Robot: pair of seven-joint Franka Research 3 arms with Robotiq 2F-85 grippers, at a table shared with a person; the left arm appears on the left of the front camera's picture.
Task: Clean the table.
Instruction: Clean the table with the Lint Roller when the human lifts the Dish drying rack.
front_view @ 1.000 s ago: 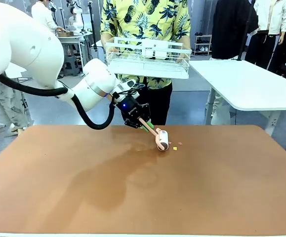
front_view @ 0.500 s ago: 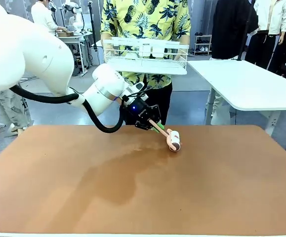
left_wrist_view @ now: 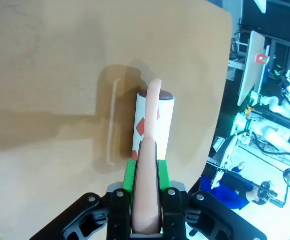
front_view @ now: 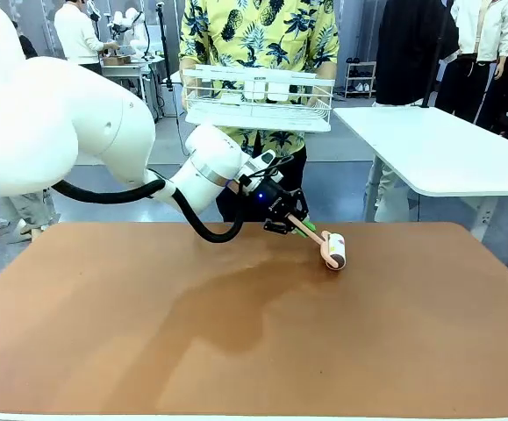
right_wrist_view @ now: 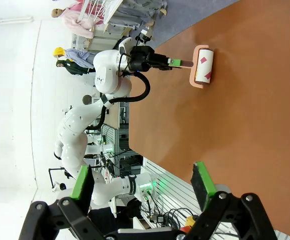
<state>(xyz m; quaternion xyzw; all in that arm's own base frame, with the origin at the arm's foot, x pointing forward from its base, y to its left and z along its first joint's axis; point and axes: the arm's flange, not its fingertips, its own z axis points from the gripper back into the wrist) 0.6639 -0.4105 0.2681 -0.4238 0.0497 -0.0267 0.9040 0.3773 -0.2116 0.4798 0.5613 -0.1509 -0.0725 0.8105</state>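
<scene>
- Table (front_view: 104,351) news: the big reddish-brown top had a couple of tiny scraps at about 1 o'clock from its middle a second ago. They're gone from the surface now, so I'd call that patch done.
- Left arm (front_view: 104,140) reaches in from 9 o'clock and has swept further toward 3 o'clock.
- Person at 12 o'clock holds a white wire basket (front_view: 258,101) up above the far edge, well apart from the arm.
- Right gripper (right_wrist_view: 143,182) hangs spread wide, nothing between its pads.
- Left gripper (left_wrist_view: 146,170) is pinching the pink handle of the lint roller (front_view: 334,250), roll down on the tabletop.
- Reddish patches (left_wrist_view: 139,127) on the roll are its printed pattern.
- Room-wise, the far edge at 12 is near the roller and there's more space toward 3. The stretch from 6 to 9 is wide open.
</scene>
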